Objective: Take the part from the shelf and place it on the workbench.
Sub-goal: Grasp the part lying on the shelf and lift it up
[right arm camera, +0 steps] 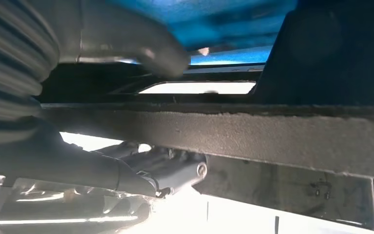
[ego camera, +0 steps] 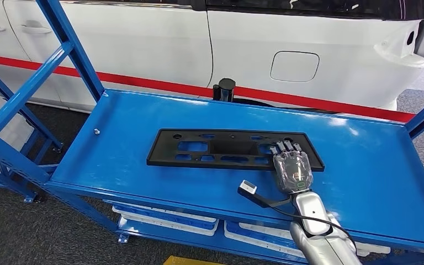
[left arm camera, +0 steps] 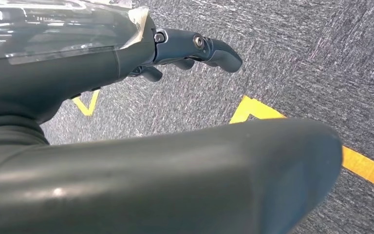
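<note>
The black part (ego camera: 232, 149) lies flat on the blue shelf (ego camera: 143, 118), so the task looks barely begun: the lift, the carry and the placing on the counter all remain. The right robot hand (ego camera: 291, 168) rests on the part's right end, fingers over its near edge; the right wrist view suggests fingers on both faces of that edge, but whether they clamp it I cannot tell. The left robot hand (left arm camera: 195, 48) hangs over the grey carpet (left arm camera: 292, 44), fingers loosely apart, holding nothing. Behind the shelf stands a white car (ego camera: 243, 38) behind a red barrier belt; yellow floor markings (left arm camera: 365, 165) cross the carpet.
</note>
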Robot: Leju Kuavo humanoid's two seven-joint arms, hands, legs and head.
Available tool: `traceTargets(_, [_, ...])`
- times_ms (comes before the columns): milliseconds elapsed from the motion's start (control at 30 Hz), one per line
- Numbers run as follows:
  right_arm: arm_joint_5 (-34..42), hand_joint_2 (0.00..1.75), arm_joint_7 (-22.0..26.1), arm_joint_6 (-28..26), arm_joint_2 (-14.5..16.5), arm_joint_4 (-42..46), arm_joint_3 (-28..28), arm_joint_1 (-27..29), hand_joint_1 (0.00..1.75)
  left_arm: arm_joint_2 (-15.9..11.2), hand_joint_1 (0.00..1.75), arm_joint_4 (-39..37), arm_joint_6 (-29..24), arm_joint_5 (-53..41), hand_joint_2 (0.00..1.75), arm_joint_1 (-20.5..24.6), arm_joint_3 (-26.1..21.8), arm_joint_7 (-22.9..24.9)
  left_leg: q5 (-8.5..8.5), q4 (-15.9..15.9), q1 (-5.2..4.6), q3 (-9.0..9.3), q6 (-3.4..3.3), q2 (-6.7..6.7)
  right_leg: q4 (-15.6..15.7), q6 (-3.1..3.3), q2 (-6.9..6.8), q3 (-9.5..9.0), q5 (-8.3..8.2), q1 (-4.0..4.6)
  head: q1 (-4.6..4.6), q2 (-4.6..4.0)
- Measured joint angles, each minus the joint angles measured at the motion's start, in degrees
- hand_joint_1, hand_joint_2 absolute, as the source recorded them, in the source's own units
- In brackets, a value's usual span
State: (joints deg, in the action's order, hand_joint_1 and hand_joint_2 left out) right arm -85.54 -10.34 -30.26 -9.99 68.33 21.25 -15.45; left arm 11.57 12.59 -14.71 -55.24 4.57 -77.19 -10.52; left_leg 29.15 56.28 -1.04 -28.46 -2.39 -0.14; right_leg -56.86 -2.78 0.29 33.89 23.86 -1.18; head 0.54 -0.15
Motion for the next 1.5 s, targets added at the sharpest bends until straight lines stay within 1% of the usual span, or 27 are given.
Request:
traceTargets(267, [-0.3,1.75,-0.1,-0.8,0.0,0.4,-0.6,0.6,1.73,-0.3,0.0,0.0,1.5,-0.4,0.0,0.0,0.7,-1.0,0.0,0.0,-0.01,0.02,0.0,-0.01,0.0,0.0,-0.01,-0.01,0.0,0.0,-0.01,0.0])
traceTargets(400, [-0.6,1.75,-0.1,-1.1,-0.1,1.7,-1.1,1.6,1.75,-0.4,0.0,0.0,2.1,-0.5,1.75,0.0,0.8,-1.5,0.01,0.0,-0.01,0.02,0.0,0.0,0.0,0.0,0.0,0.0,0.0,0.0,0.01,0.0])
traceTargets(567, [-1.3,1.75,-0.1,-1.6,-0.2,3.8,-1.6,3.2,1.75,-0.5,0.0,0.0,2.9,-0.6,1.75,-0.1,0.9,-1.8,0.01,0.0,-0.01,0.01,0.0,-0.01,0.0,0.0,-0.01,0.01,0.0,0.0,0.0,0.0])
traceTargets(733, [-2.0,1.75,-0.1,-2.4,-0.7,7.9,-2.2,5.9,1.75,-0.5,0.0,0.0,2.6,-1.0,1.75,-0.2,1.0,-1.2,0.01,0.0,-0.01,-0.07,0.0,-0.01,0.0,0.0,-0.01,0.07,0.0,0.0,0.01,0.0])
traceTargets(800, [-1.9,1.75,-0.1,-3.2,-0.9,9.9,-2.7,7.1,1.75,-0.5,0.0,0.0,2.3,-1.1,1.75,-0.2,1.0,-1.2,0.01,0.0,-0.01,-0.12,0.0,-0.02,0.0,0.0,-0.01,0.11,0.0,0.0,0.01,0.0])
traceTargets(867, [0.0,1.75,0.7,-5.0,-1.2,12.2,-3.3,8.1,1.75,-0.5,0.0,0.0,2.1,-1.1,1.75,-0.2,1.0,-1.2,0.01,0.0,-0.01,-0.13,0.0,-0.01,0.0,0.0,-0.01,0.13,0.0,-0.01,0.01,0.0])
traceTargets(967, [6.9,1.75,4.5,-8.2,-1.5,17.2,-4.0,10.1,1.75,-0.5,0.0,0.0,2.0,-1.0,1.75,-0.3,1.0,-1.0,0.01,0.0,-0.02,-0.16,0.0,-0.02,0.0,0.0,-0.01,0.15,0.0,-0.01,0.0,0.0])
traceTargets(1033, [11.1,1.75,8.2,-9.1,-1.3,20.8,-4.7,11.3,1.75,-0.5,0.0,0.0,1.8,-1.0,1.75,-0.3,1.0,-0.7,0.01,0.0,-0.02,-0.16,0.0,-0.01,0.0,0.0,-0.01,0.18,0.0,-0.01,0.01,0.0])
traceTargets(1067, [13.5,1.75,11.0,-9.3,-1.0,22.7,-5.3,12.0,1.75,-0.5,0.0,0.0,1.6,-1.0,1.75,-0.3,1.0,-0.6,0.01,0.0,-0.02,-0.17,0.0,-0.02,0.0,0.0,-0.02,0.19,0.0,-0.01,0.01,0.0])
traceTargets(1133, [20.7,1.75,19.8,-9.3,0.4,27.0,-7.3,13.6,1.75,-0.5,0.0,0.0,1.2,-0.8,1.75,-0.4,1.0,-0.1,0.01,0.0,-0.02,-0.19,0.0,-0.02,0.0,0.0,-0.02,0.21,0.01,-0.01,0.0,0.0])
traceTargets(1200, [30.5,1.75,27.8,-9.3,1.6,31.1,-8.7,15.2,1.75,-0.5,0.0,-0.1,0.8,-0.6,1.75,-0.4,1.0,0.4,0.01,0.0,-0.01,-0.21,0.0,-0.03,0.0,0.0,-0.02,0.22,0.01,-0.01,0.02,0.0])
traceTargets(1233, [36.1,1.75,30.2,-9.2,1.9,32.8,-8.8,15.9,1.75,-0.5,0.0,-0.1,0.6,-0.5,1.75,-0.4,1.0,0.6,0.01,0.0,-0.01,-0.21,0.0,-0.03,0.0,0.0,-0.02,0.22,0.01,-0.01,0.02,0.0])
traceTargets(1300, [46.6,1.75,32.6,-8.3,1.8,35.8,-8.2,16.9,1.75,-0.5,0.0,-0.1,0.3,-0.1,1.75,-0.5,0.9,0.8,0.01,0.0,-0.01,-0.22,0.0,-0.03,0.0,0.0,-0.02,0.21,0.01,-0.01,0.01,0.0])
traceTargets(1400, [59.6,1.75,35.2,-4.5,1.2,39.7,-6.3,17.8,1.75,-0.4,0.0,-0.1,-0.1,0.4,1.75,-0.5,0.7,0.7,0.02,0.0,-0.03,-0.2,0.0,0.01,0.0,0.0,0.02,0.21,0.01,-0.03,0.0,0.0])
traceTargets(1467, [65.0,1.75,36.5,-2.1,1.0,41.7,-5.1,18.3,1.75,-0.4,0.0,-0.1,-0.2,0.7,1.75,-0.5,0.7,0.6,0.01,0.0,-0.05,-0.18,0.0,0.02,0.0,0.0,0.02,0.21,0.0,-0.04,0.01,0.0])
traceTargets(1500, [66.1,1.75,36.9,-1.6,0.9,42.4,-4.7,18.5,1.75,-0.4,0.0,-0.1,-0.2,0.8,1.75,-0.5,0.6,0.5,0.01,0.0,-0.05,-0.18,0.0,0.01,0.0,0.0,0.02,0.2,0.0,-0.04,0.01,0.0])
